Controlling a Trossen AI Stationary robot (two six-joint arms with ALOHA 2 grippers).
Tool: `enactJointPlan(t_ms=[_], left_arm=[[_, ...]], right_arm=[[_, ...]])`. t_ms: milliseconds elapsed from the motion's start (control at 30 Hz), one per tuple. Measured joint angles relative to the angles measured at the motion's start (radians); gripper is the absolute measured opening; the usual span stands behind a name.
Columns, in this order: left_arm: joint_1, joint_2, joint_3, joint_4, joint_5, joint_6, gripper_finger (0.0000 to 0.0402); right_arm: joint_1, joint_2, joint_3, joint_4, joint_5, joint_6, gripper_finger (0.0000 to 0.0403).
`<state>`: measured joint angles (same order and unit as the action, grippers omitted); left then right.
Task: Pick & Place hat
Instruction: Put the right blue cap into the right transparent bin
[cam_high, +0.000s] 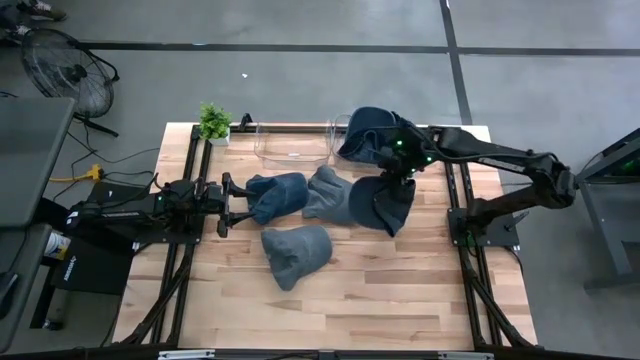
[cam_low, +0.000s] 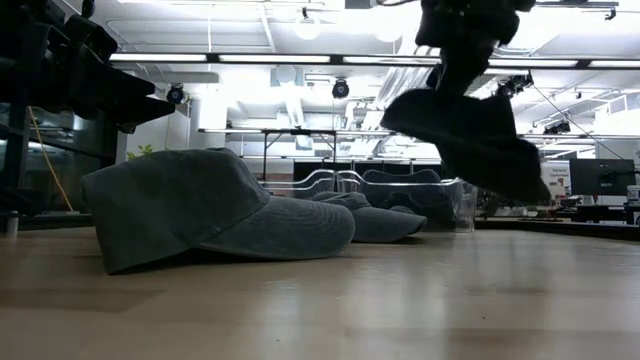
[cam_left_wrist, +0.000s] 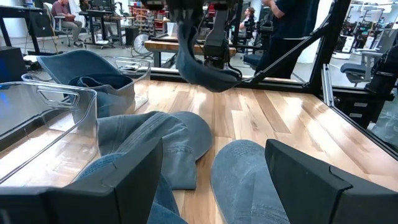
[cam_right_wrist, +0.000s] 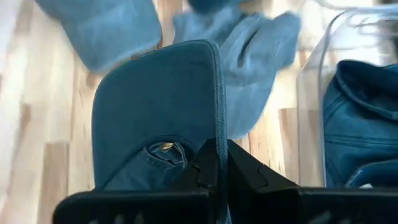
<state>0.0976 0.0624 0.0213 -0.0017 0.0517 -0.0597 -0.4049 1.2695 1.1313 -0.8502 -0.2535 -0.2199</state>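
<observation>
Nearest the low camera, a grey-blue cloth cap (cam_low: 200, 210) lies on the pale wooden counter (cam_high: 400, 290). Beyond it, two further denim caps (cam_high: 310, 193) lie beside the left pincer (cam_high: 228, 204), whose fingers are spread apart. The right pincer (cam_high: 397, 172) is clenched on a dark blue denim cap (cam_high: 385, 203), lifted clear of the counter. Farthest, a clear plastic bin (cam_high: 290, 145) holds another cap.

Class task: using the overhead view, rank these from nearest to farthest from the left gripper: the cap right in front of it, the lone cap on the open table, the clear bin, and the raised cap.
From the left gripper:
1. Cap in front, near its fingers.
2. Lone cap, toward the table's front.
3. Clear bin, at the back edge.
4. Raised cap, held by the right gripper.
</observation>
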Motion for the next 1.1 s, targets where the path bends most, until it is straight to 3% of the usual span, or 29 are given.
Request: enactJointPlan(t_ms=[367, 633, 1100], left_arm=[[0.000, 0.000, 0.000, 0.000, 0.000, 0.000, 0.0280], [0.000, 0.000, 0.000, 0.000, 0.000, 0.000, 0.0280], [0.000, 0.000, 0.000, 0.000, 0.000, 0.000, 0.0280]], right_arm=[[-0.010, -0.066, 0.000, 0.167, 0.010, 0.200, 0.0002], [-0.077, -0.066, 0.000, 0.251, 0.019, 0.298, 0.0002], [-0.199, -0.066, 0.000, 0.373, 0.014, 0.327, 0.0002]])
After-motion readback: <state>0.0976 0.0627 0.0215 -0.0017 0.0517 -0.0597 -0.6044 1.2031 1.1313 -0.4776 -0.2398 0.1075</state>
